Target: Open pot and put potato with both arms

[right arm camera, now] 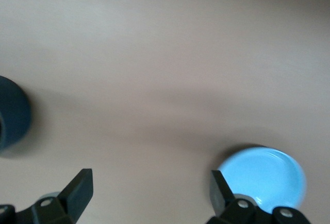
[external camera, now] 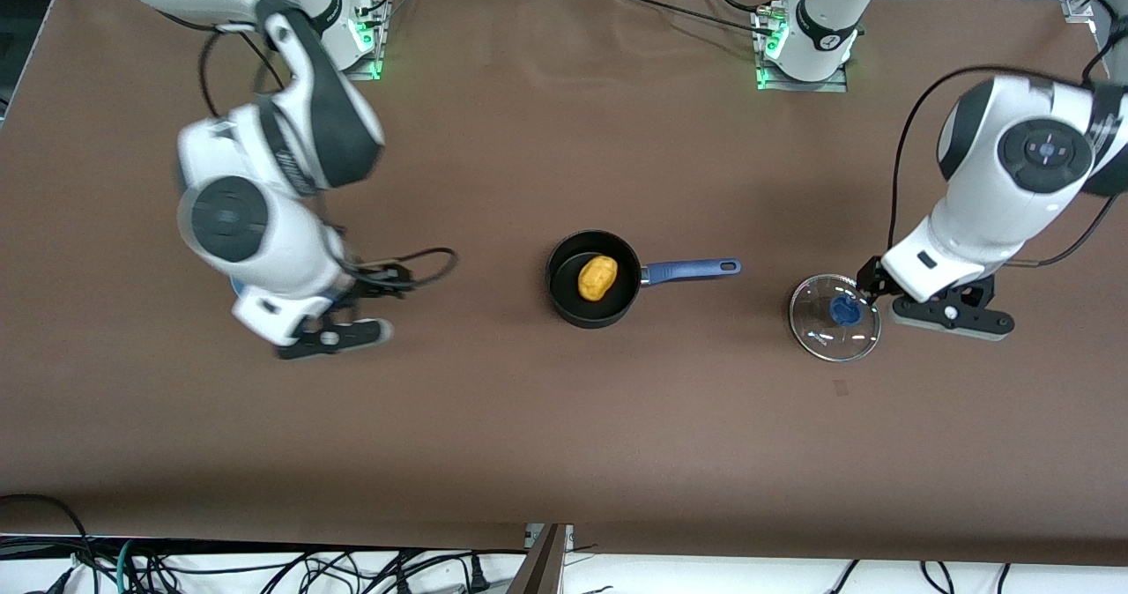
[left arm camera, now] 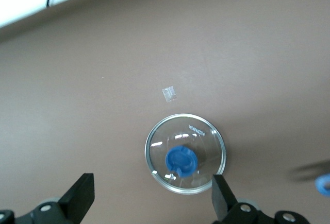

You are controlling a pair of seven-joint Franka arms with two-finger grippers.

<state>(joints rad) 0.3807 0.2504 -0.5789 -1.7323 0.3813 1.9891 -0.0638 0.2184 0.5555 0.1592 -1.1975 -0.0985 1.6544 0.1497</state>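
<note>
Potato in pot, lid off

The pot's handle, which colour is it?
Blue, on the black pot; handle shows best in the front view.

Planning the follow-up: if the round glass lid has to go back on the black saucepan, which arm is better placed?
Probably left. The open left gripper hangs high up near the round clear glass lid, while the open right gripper is over the light-blue plate.
</note>
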